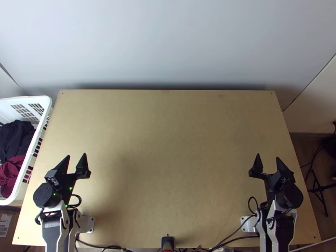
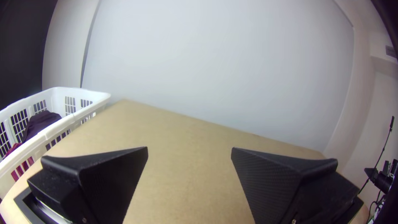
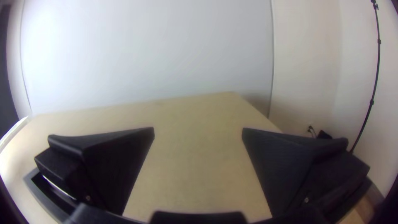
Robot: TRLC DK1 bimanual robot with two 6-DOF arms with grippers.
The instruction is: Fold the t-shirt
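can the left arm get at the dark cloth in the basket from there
Probably: the left gripper is open near the basket, and the dark cloth lies uncovered inside; the gripper would just have to clear the basket's side.

pale grey wall (image 1: 168,46), light wooden table (image 1: 168,147), brown floor (image 1: 303,147)
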